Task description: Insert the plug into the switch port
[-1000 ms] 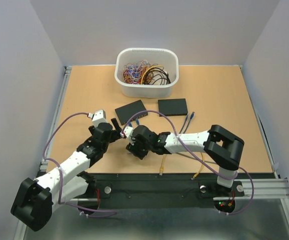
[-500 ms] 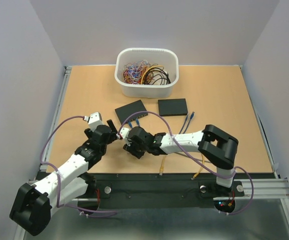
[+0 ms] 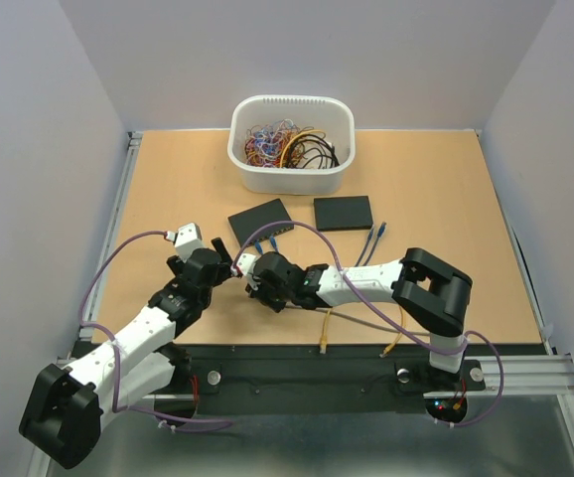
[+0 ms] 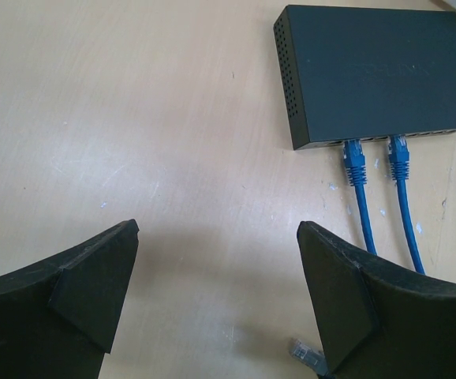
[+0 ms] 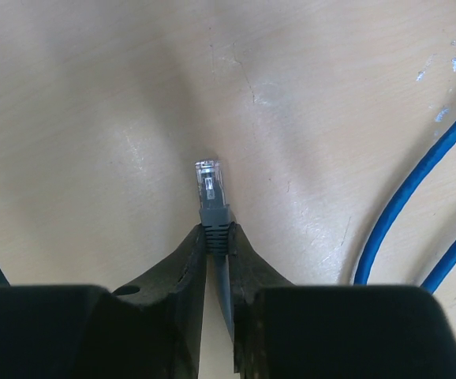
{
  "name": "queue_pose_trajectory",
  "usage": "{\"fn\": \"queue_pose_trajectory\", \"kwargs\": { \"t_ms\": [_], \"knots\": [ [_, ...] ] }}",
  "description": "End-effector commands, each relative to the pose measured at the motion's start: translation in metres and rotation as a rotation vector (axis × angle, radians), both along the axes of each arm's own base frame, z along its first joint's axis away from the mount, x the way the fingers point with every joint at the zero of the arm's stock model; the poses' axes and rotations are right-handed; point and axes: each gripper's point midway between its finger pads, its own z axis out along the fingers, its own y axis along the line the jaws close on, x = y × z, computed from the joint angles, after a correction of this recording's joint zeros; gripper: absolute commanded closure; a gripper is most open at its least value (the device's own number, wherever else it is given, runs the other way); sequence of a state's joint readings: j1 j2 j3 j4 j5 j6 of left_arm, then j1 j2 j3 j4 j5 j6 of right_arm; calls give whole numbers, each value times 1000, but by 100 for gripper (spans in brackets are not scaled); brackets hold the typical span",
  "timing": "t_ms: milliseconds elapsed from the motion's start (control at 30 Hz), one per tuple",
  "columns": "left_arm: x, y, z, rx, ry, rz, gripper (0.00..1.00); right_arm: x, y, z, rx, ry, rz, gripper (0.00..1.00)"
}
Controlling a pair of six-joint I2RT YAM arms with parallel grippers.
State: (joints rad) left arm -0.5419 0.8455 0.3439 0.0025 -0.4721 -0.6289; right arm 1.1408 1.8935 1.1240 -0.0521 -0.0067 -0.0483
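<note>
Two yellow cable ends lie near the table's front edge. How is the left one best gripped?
Likely from above, pinching the cable just behind the plug: it lies flat on the table, tip toward the arm bases, so the tip stays free.

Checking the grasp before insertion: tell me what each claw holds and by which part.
Right claw pinches the grey cable by the grey boot just behind its clear connector. Left claw is open, holding nothing.

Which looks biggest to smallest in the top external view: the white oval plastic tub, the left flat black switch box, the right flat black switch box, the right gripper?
1. White oval plastic tub, clearly largest.
2. The two flat black switch boxes, left and right: about alike, so not ranked.
3. Right gripper, shut on the grey cable's boot, its bulk similar to a box; it sits higher, so unsure.
</note>
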Motion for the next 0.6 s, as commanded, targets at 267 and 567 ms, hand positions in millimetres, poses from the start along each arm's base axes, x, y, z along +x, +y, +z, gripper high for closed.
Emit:
{"fn": "queue_pose_trajectory", "kwargs": {
  "t_ms": [267,567],
  "knots": [
    [12,-31,34,-136,-104,-78,6,-12,-9,25,77,-44,-11,99],
    [17,-25,36,-138,-106,-35,6,2,-42,40,120,-97,-152,100]
  ]
}}
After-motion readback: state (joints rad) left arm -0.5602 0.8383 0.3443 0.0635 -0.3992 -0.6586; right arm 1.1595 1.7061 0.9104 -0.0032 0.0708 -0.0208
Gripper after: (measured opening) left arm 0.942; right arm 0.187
